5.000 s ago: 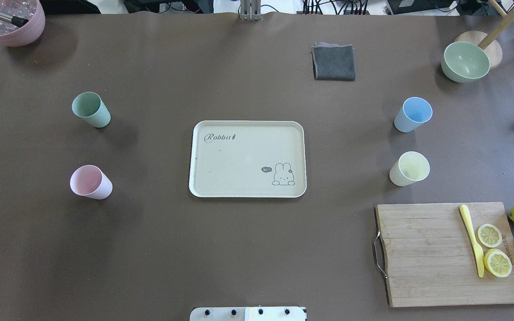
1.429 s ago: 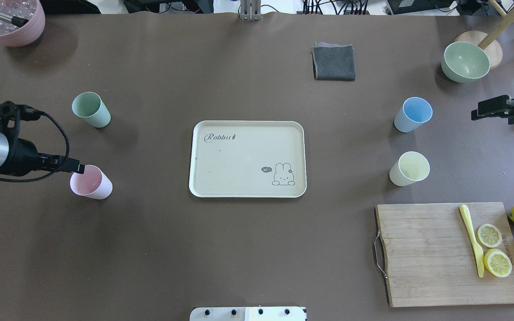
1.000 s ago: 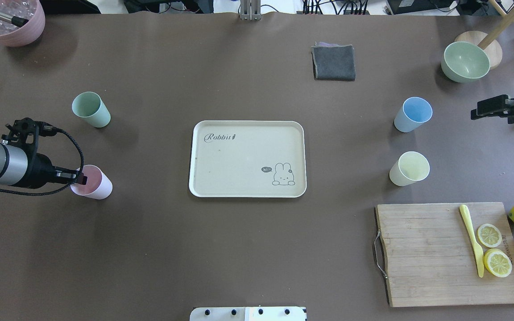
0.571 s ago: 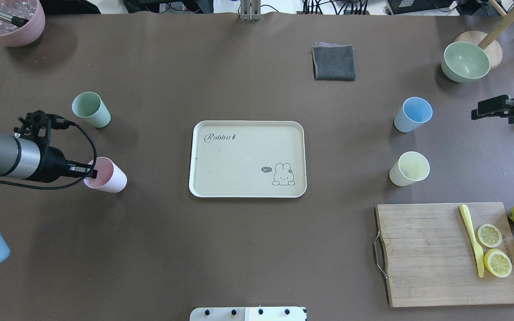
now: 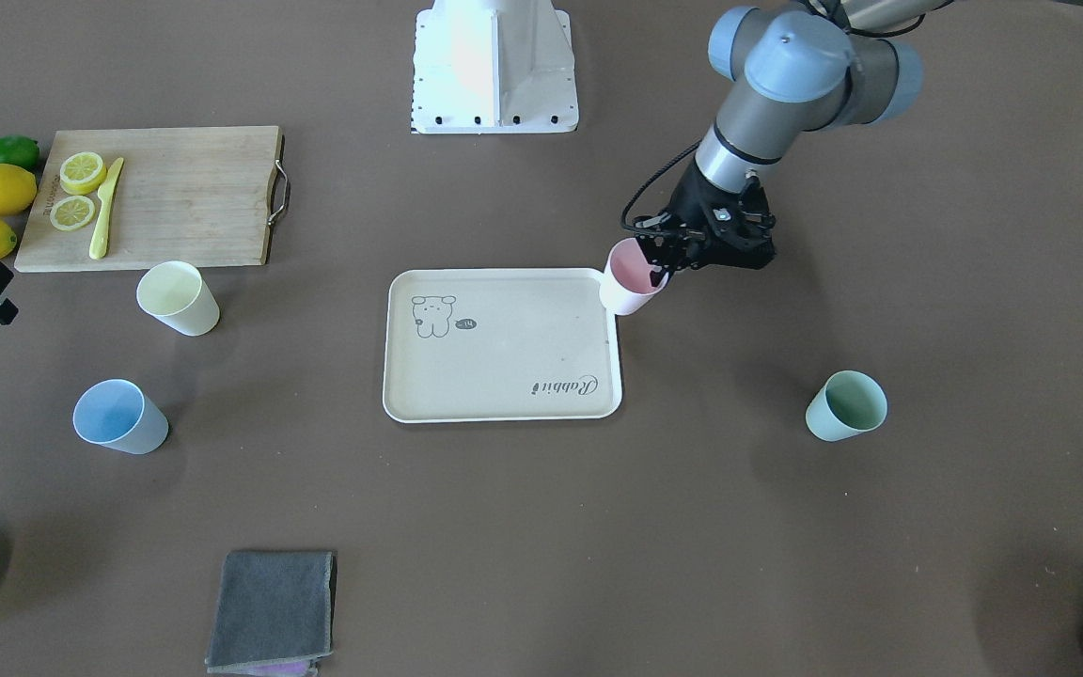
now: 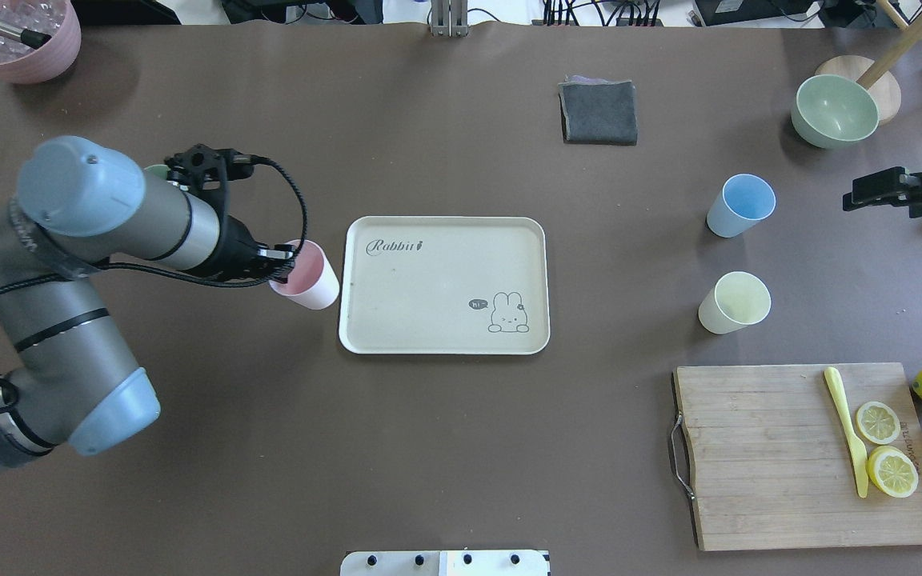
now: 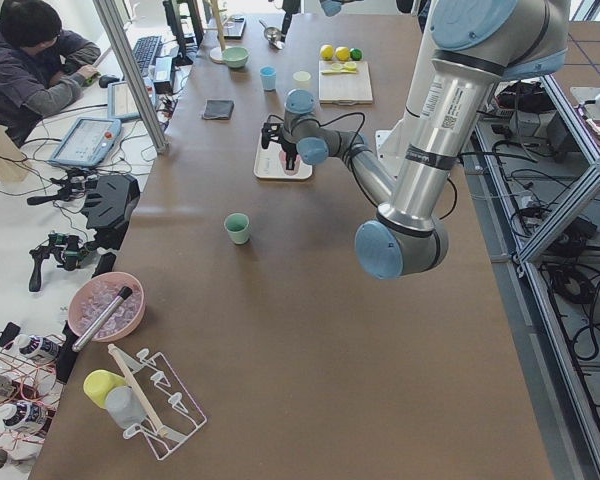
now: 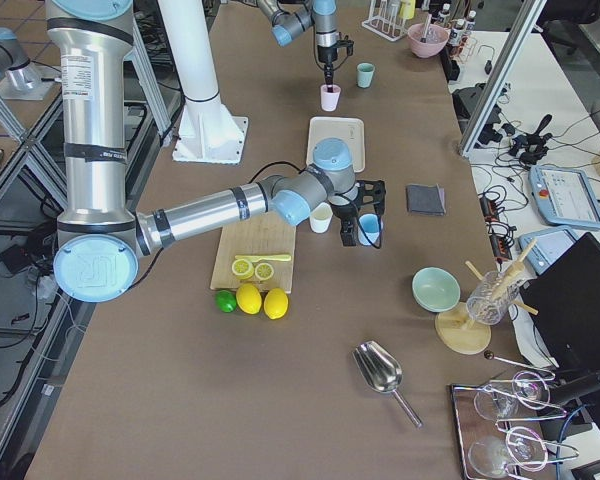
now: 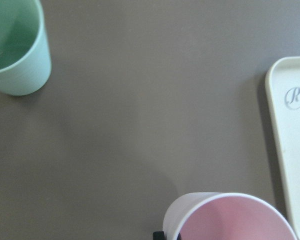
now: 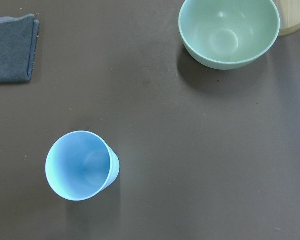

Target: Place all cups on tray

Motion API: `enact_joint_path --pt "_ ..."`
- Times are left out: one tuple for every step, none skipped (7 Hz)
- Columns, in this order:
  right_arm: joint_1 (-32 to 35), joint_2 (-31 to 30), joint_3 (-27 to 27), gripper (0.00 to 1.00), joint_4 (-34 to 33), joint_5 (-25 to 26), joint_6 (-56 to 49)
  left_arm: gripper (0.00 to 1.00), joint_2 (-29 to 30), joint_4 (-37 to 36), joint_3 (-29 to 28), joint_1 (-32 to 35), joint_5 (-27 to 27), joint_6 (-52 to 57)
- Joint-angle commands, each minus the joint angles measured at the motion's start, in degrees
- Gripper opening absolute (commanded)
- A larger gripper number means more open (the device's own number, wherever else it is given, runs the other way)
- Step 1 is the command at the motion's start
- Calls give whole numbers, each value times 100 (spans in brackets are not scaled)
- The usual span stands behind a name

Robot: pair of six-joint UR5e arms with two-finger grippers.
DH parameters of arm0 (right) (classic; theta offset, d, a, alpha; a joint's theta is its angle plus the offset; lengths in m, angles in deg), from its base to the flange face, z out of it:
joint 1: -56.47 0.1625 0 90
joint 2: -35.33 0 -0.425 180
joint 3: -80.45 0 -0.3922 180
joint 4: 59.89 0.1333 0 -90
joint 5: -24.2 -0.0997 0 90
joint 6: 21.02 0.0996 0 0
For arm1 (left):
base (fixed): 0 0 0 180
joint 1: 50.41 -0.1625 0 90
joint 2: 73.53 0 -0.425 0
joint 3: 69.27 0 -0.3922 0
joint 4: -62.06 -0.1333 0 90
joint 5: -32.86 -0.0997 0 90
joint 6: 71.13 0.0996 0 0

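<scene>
Jaws of the left gripper (image 6: 285, 258) pinch the rim of a smooth, tapered pink cup (image 6: 314, 282), just beside the raised rim of the flat cream tray (image 6: 429, 296). Right gripper (image 6: 861, 196): fully open.

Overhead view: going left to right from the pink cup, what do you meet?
pink cup → tray → grey cloth → green bowl. The blue cup and yellow cup lie between cloth and bowl but overlap each other, so they are left unordered.

The pink cup (image 6: 306, 274) hangs in the air (rim gripped) just beside the cream tray (image 6: 429, 296); green cup (image 5: 845, 405), blue cup (image 6: 741, 205) and yellow cup (image 6: 735, 302) stand on the tabletop (image 6: 445, 448).
</scene>
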Motion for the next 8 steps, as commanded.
enact_joint_path --pt "3 402 469 100 -25 8 -5 0 351 -127 -256 -425 -483 -314" --pt "3 438 480 100 -25 8 -14 0 351 -127 -257 -548 -528 -323" --pt "12 465 498 100 -34 8 -5 0 351 -127 -257 -584 -677 -323" --pt "29 526 559 100 -43 8 -23 56 342 -127 -257 -584 -695 -315" --pt "21 648 725 100 -34 8 -31 97 325 -127 -240 -576 -791 -297" --pt "29 789 900 100 -43 -1 -101 98 333 -127 -144 -541 -818 -271" --pt "73 920 1111 100 -43 -1 -232 98 325 -153 -21 -340 -749 -236" --pt "160 1183 1400 99 -52 -27 -277 98 307 -318 -2 45 -252 43"
